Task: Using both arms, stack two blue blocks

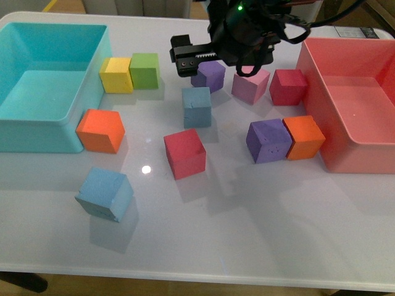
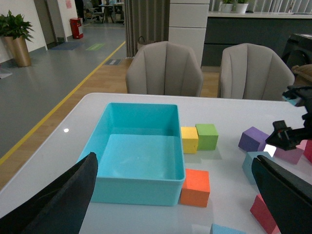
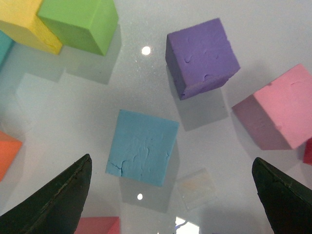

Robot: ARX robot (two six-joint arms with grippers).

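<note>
One blue block [image 1: 197,106] lies in the middle of the table, and the other blue block [image 1: 105,194] lies tilted near the front left. My right gripper [image 1: 183,57] hangs open and empty above the far middle, just behind the middle block. In the right wrist view that block [image 3: 142,153] lies below, between the open fingers [image 3: 63,200] and nearer this one, untouched. My left gripper [image 2: 173,204] is open and empty, raised on the left side of the table. Its view shows the middle block [image 2: 249,165] and a top edge of the front block [image 2: 226,229]. The left arm is out of the front view.
A turquoise bin [image 1: 37,86] stands at the left and a pink bin [image 1: 352,105] at the right. Yellow [image 1: 116,74], green [image 1: 145,69], orange [image 1: 100,130], red [image 1: 184,153], purple [image 1: 269,140], pink [image 1: 250,85] and other cubes lie scattered around the blue ones.
</note>
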